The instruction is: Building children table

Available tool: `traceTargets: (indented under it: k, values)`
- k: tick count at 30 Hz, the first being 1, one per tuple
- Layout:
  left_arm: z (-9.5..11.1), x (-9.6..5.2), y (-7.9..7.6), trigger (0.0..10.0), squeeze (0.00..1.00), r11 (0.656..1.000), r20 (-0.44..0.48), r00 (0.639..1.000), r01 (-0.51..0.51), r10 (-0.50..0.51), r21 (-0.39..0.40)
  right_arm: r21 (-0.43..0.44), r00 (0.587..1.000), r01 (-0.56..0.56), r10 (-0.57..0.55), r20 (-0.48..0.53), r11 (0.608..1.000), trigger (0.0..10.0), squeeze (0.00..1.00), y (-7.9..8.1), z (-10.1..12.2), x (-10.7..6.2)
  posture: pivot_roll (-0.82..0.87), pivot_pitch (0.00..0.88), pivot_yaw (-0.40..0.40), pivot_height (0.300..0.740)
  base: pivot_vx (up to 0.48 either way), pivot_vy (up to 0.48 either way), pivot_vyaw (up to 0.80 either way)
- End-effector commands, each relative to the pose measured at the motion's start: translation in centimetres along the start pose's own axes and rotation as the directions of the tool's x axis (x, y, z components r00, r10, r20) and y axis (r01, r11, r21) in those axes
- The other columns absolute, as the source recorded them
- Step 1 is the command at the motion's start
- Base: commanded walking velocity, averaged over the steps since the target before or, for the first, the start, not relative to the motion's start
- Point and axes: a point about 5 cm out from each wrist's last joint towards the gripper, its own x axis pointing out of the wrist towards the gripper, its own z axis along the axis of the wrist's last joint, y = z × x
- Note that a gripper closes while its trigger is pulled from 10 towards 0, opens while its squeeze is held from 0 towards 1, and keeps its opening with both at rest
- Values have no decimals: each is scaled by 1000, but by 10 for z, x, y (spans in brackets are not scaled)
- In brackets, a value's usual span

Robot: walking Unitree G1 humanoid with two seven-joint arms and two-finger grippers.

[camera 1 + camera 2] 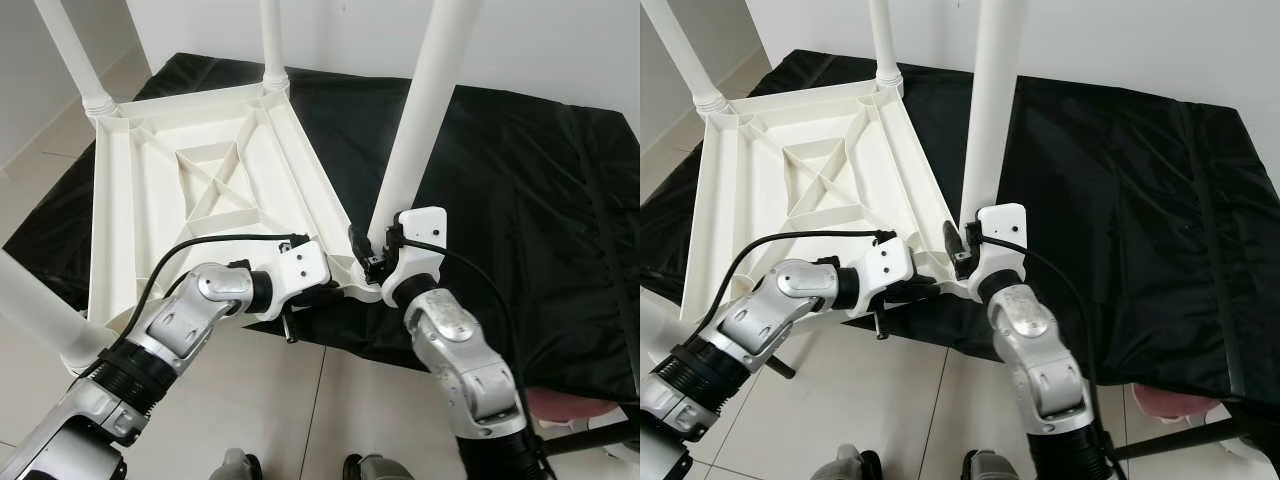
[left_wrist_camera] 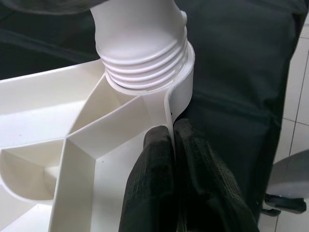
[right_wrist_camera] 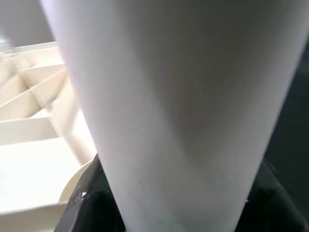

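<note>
So the white tabletop [image 1: 200, 180] is lying upside down, ribs up, on a black cloth [image 1: 520, 180] on the left side of the head views, with legs standing in its corners. The near-right leg [image 1: 425, 110] runs up out of the top of the frame. Head cam only gives you both wrists crowding that corner. The left wrist view is where it gets clear: the left gripper [image 2: 173, 145] is pinched tight on the thin rim wall of the tabletop, right below the leg's threaded end in its socket [image 2: 181, 72]. Right gripper [image 1: 378, 262] sits at the leg's base; its own camera is just white leg up close, so can't tell if it's clamped.
</note>
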Motion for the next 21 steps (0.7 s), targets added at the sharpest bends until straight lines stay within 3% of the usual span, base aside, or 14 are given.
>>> traceTargets:
  k: [1,2,4,7,12,13,14,15,16,17,20,21]
  values:
    - [29,16,-16,0,0,980,131,976,162,-176,113,-40,901,387,-387,-195,921,0,0,-57,-37,-1,-44,150,30,740,0,0,0]
    - [29,16,-16,0,0,980,131,976,162,-176,113,-40,901,387,-387,-195,921,0,0,-57,-37,-1,-44,150,30,740,0,0,0]
    - [36,25,-5,0,0,985,150,978,130,-146,113,-8,870,466,-461,-174,885,0,0,-55,-32,0,-49,152,31,740,0,0,0]
    - [41,32,2,0,0,989,163,979,105,-121,108,-5,863,486,-481,-156,874,0,0,-51,-28,1,-50,152,33,740,0,0,0]
    - [45,35,6,0,0,988,174,977,104,-123,112,4,903,413,-409,-134,911,0,0,-37,-25,4,-50,155,37,740,0,0,0]
    - [43,33,5,0,0,988,170,977,109,-127,112,12,938,332,-328,-109,943,10000,0,-29,-22,5,-49,156,39,740,0,0,0]
    - [43,33,5,0,0,988,170,977,109,-127,112,12,938,332,-328,-109,943,10000,0,-29,-22,5,-49,156,39,740,0,0,0]
    - [40,30,4,0,0,987,161,978,114,-131,110,2,980,191,-190,-62,982,10000,0,-19,-16,6,-49,156,39,740,0,0,0]
    - [38,29,3,0,0,987,156,979,116,-132,109,-12,989,140,-140,-45,990,10000,0,-16,-14,6,-49,156,39,740,0,0,0]
    - [36,27,2,0,0,987,153,979,117,-133,106,-19,996,89,-90,-30,996,10000,1000,-16,-11,6,-46,158,38,740,0,0,0]
    - [34,26,2,0,0,987,151,979,119,-134,104,-22,999,41,-41,-18,999,10000,1000,-15,-8,5,-46,158,38,740,0,0,0]
    - [32,25,1,0,0,987,148,979,124,-138,103,-32,1000,-27,27,-2,999,10000,1000,-14,-4,5,-43,158,36,740,0,0,0]
